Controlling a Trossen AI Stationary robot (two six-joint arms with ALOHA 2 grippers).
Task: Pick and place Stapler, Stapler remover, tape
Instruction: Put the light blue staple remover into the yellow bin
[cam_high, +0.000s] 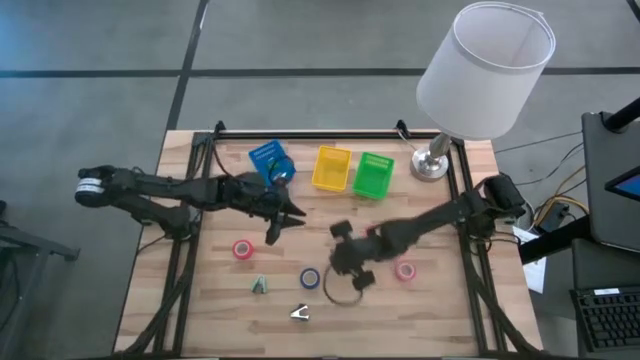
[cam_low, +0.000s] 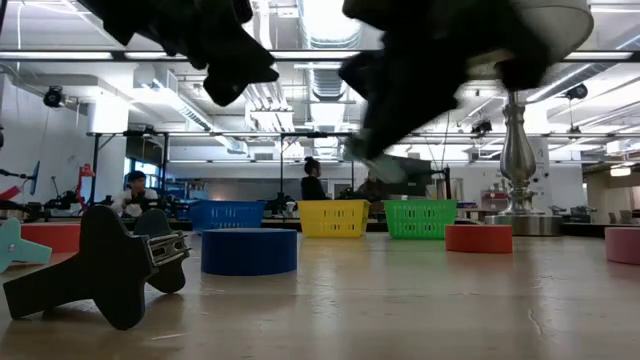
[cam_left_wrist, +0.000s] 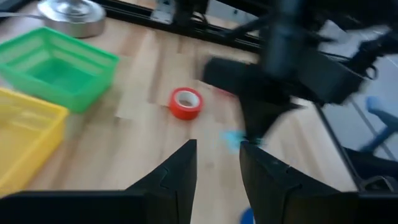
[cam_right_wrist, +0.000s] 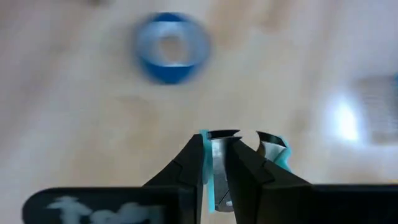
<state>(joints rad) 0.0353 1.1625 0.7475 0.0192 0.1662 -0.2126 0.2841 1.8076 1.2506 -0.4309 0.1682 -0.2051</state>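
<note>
**High view: right gripper clamped on a staple remover, tape rolls lying loose**

The wooden table carried a lamp at its far right corner. A blue bin, a yellow bin and a green bin stood in a row along the far side.

The left gripper hung near the blue bin with its fingers parted and nothing between them. The right gripper was above mid-table, closed on a staple remover with teal grips and metal claws.

- **Staple remover:** judged light and rigid. Its sprung jaws would give under a squeeze, so a hold across the flat teal grips looked the safest.
- **Tape:** one pink-red tape roll lay flat between the arms. A second pink-red tape roll lay just beside the right arm, and a blue roll lay near the held remover. All were judged light, stiff and smooth-walled. A pinch across the outer wall, or rim to centre hole, should hold them.
- **Loose remover:** a teal remover lay at the near side.

**Not determined**

- The right wrist view was smeared by motion.
- How deep the remover sat in the grip could not be made out.
- A dark clawed object filled the low view's foreground. I could not tell whether it was the stapler.
- A pale item at the near edge was too small to name.
</note>
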